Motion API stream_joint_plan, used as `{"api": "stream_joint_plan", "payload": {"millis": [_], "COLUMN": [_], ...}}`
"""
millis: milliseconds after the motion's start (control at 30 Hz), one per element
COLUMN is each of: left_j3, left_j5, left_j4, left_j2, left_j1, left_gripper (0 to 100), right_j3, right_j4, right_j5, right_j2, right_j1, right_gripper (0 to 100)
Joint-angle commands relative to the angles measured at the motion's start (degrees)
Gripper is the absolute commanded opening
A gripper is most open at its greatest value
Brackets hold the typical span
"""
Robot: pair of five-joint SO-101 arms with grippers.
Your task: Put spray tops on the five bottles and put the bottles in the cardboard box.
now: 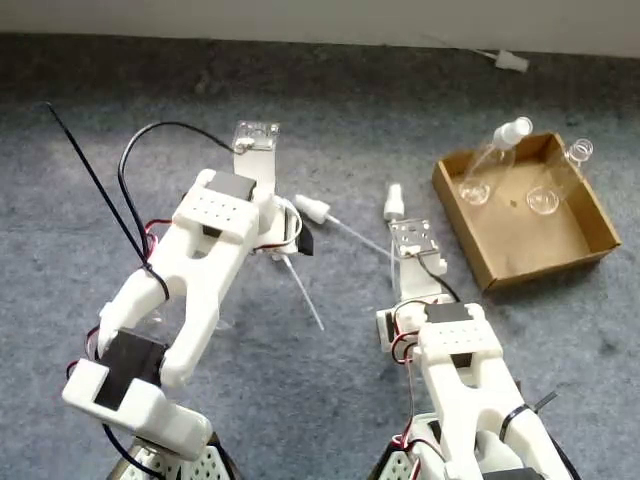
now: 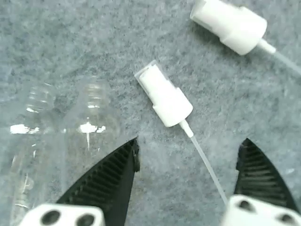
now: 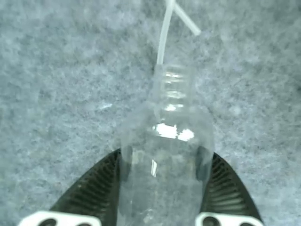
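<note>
A: Right end effector (image 3: 165,157) clamps a clear bottle (image 3: 173,89) by its body. It's probably light, slick and squashy.
B: Left end effector (image 2: 188,141) gapes wide over a spray top (image 2: 165,100) lying on the table (image 1: 300,110). Pinch its stiff head, not the tube (image 2: 207,162).

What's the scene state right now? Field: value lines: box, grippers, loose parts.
box: cardboard box holds a capped bottle and a seemingly open-necked bottle
left: left gripper open over a loose spray top
right: right gripper shut on the held bottle, no top on it
loose: two uncapped bottles and a second spray top near the left gripper
</note>
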Motion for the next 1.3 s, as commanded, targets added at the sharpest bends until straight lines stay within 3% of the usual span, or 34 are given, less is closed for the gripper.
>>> {"api": "stream_joint_plan", "payload": {"millis": [0,200,500,767,1267], "left_j3": [-7.52,-13.85,-21.32,-21.41,-21.58], "left_j5": [5.01,11.34,14.24,14.24,13.89], "left_j4": [-0.53,-0.53,-0.44,-0.79,-0.53], "left_j2": [3.47,13.05,22.37,22.46,22.2], "left_j1": [-0.04,-0.31,-0.4,-0.4,2.33], "left_gripper": [30,30,29,7,1], "right_j3": [0.04,0.13,0.13,0.13,0.04], "right_j4": [-0.84,-0.84,-0.84,-0.75,-0.75], "right_j5": [-0.26,-0.26,-0.26,-0.26,-0.53], "right_j2": [-0.92,-0.92,-1.01,-1.19,-1.54], "right_j1": [0.48,0.48,0.48,0.48,0.48], "right_gripper": [14.8,14.8,14.8,14.8,14.8]}}
